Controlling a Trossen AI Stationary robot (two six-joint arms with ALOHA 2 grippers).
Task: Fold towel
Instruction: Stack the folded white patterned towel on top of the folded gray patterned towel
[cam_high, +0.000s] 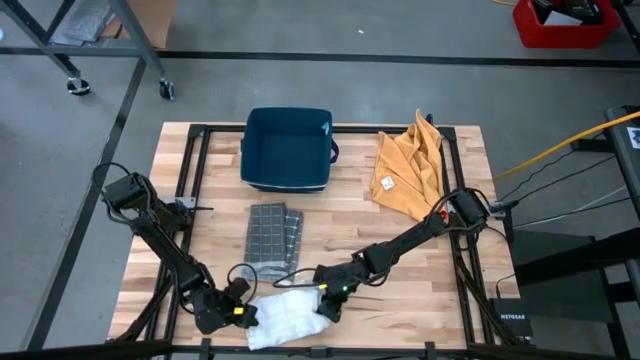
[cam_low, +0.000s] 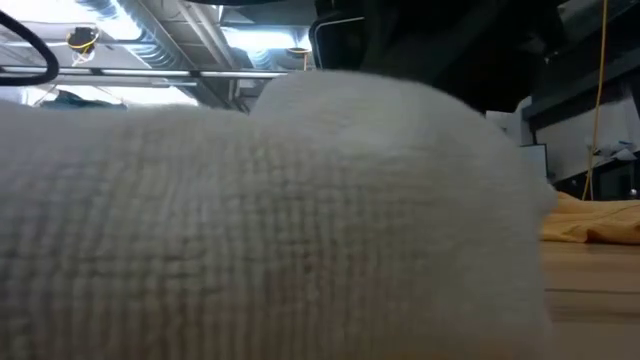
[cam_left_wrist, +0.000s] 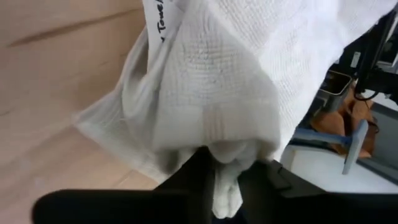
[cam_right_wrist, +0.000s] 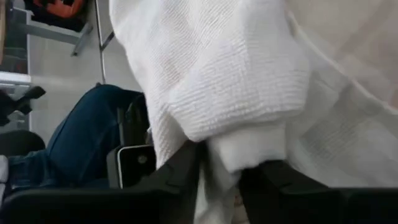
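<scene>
towel (cam_high: 285, 322) label (cam_left_wrist: 158, 18) reads "towe", rest hidden

White towel (cam_high: 287, 318), bunched, table's near edge

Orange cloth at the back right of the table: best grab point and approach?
My call: grip the orange cloth at its peaked far corner, coming straight down with the right gripper, the nearer arm. The cloth lies crumpled, and that raised fold offers pinchable thickness; flatter edges near the white tag look harder to catch.
</scene>
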